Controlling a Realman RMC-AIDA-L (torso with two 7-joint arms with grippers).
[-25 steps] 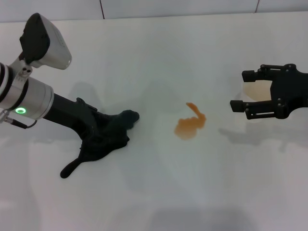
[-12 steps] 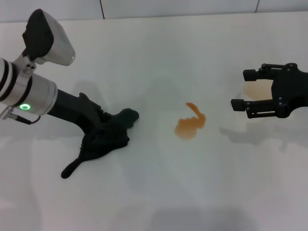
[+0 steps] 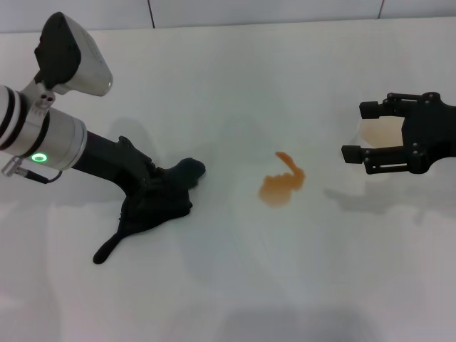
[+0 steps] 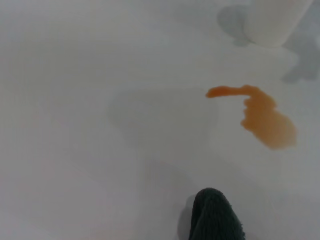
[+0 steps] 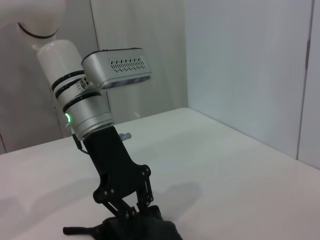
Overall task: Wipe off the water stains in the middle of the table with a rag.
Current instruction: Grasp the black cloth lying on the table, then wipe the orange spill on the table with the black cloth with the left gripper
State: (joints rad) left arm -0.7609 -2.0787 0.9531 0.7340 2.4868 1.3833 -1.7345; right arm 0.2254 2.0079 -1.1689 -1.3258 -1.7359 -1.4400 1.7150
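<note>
Water stains [image 3: 281,187], an orange-brown blotch with a thin tail, lie on the white table [image 3: 235,285] and serve as the landmark for everything else. The rag [image 3: 155,204], a crumpled dark green-black cloth with a narrow corner trailing away from the blotch, lies on the robot's left of the stains, apart from them, with bare table between. The left gripper [image 3: 153,187] is pressed down into the rag; in the right wrist view its fingers [image 5: 134,209] converge into the top of the cloth and appear pinched on it, though the very tips are buried in the fabric. The left wrist view shows only a rounded lobe of the rag [image 4: 216,216] with the stains [image 4: 260,117] ahead of it. On the far side of the stains from the rag, the right gripper [image 3: 370,141] hovers with its jaws spread wide around a white paper cup [image 3: 377,135], not closed on it so far as can be seen. The step in hand looks to be dragging the rag across to the blotch; doing it well probably means keeping the cloth flat against the surface with steady downward pressure, so the bunched lobe covers the whole blotch and its tail rather than riding over it. Room is generous: open table lies all around the stains, and the back edge is well away. The cup beyond the stains is the one limit, so the stroke should probably stop short of it.
</note>
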